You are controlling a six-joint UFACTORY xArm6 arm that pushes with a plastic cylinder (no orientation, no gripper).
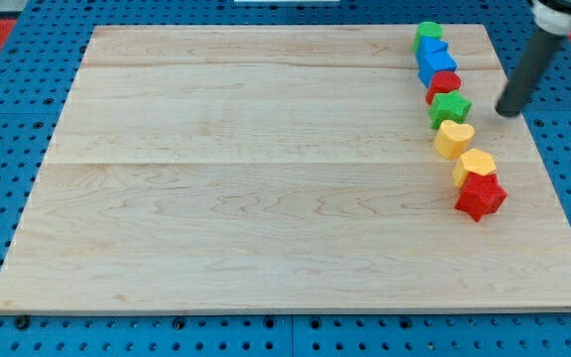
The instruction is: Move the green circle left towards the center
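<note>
Eight blocks sit in a tight line down the board's (266,198) right side; the green circle (428,33) is farthest, at the far right corner, touching the blue block (434,58) just nearer. It looks small, round-topped, partly hidden by the blue one. No gripper here, only a rod: my tip (507,111) is right of the green star (450,107), apart from it, well nearer than the circle. I judge this the approach step, no contact yet. Next: get the tip right of the circle, push left without dragging blue along.
</note>
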